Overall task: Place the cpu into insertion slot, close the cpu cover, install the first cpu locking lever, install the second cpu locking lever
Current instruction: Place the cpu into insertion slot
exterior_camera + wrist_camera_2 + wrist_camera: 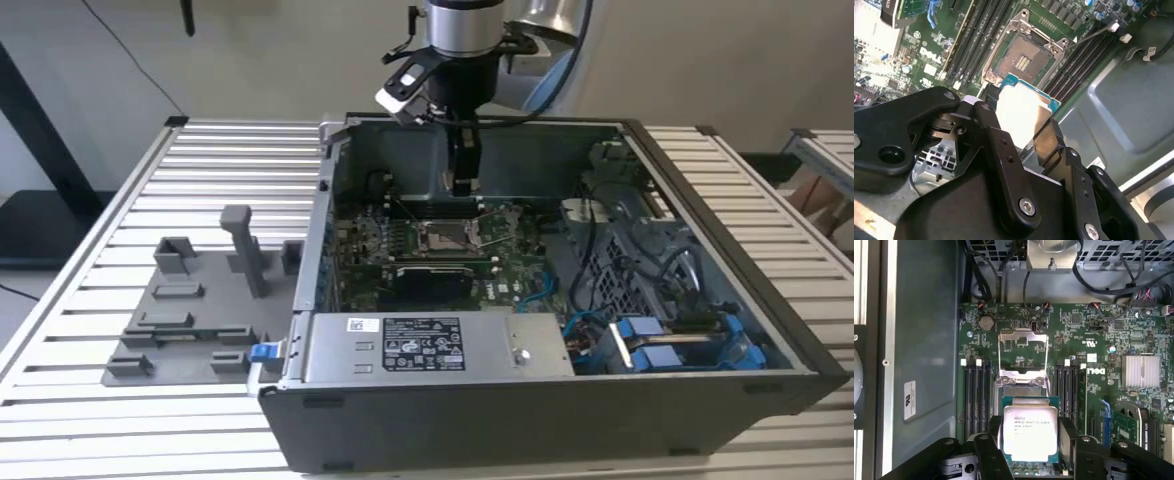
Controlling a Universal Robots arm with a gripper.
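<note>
Surface [147, 170]: slatted, carries open computer case [534, 420].
Motherboard [400, 265]: flat on case floor.
End effector [463, 186]: hangs inside case above motherboard, fingers [988, 455] clamped on opposite cpu edges.
Cpu cover [999, 352]: swung up, standing open at slot edge.
Insertion slot [1021, 57]: uncovered, dark centre exposed.
Cpu [1030, 432]: held flat, above slot, not seated.
</note>
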